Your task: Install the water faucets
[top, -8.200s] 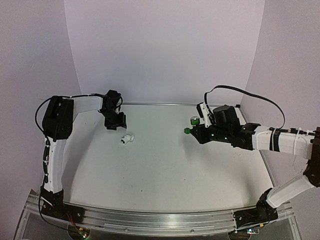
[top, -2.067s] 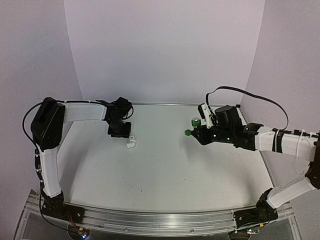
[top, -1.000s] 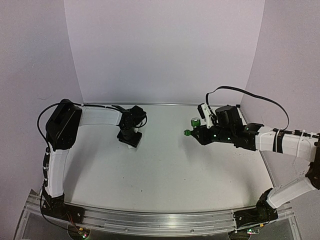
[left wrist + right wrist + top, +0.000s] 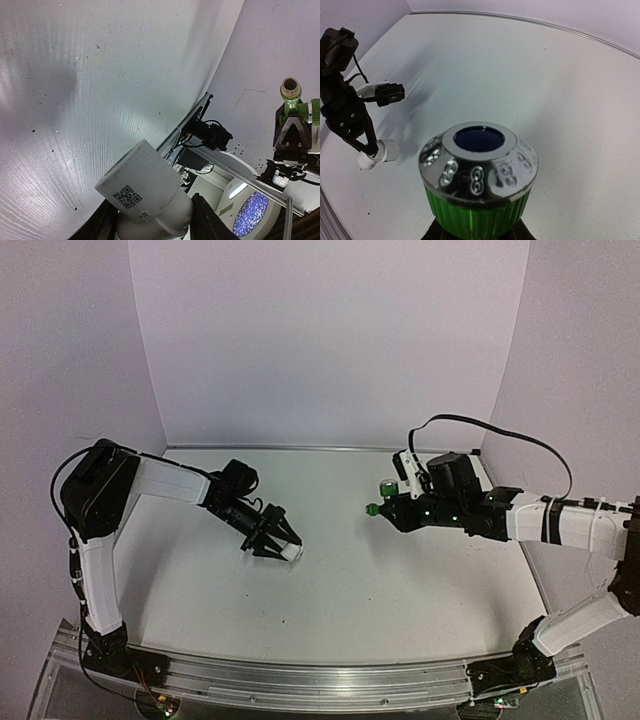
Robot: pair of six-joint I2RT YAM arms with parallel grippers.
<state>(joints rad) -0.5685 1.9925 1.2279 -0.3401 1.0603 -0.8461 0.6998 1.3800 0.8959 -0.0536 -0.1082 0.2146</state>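
Item 1: white pipe fitting (image 4: 291, 552), left of centre in the top view. The left gripper (image 4: 279, 544) is clamping it on both sides, with the free end jutting toward frame centre.

Item 2: green tap (image 4: 387, 486), right of centre. The right gripper (image 4: 389, 502) is squeezing it firmly, and its knob (image 4: 479, 185) is filling the bottom of the right wrist view.

The two items are sitting well apart.

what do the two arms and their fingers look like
Both arms have white tubular links joined by bulky black joint housings. The left arm ends in slim black fingers, with a thin black cable along its lower link. The right arm has a black wrist block, and a thick black cable loops above it.
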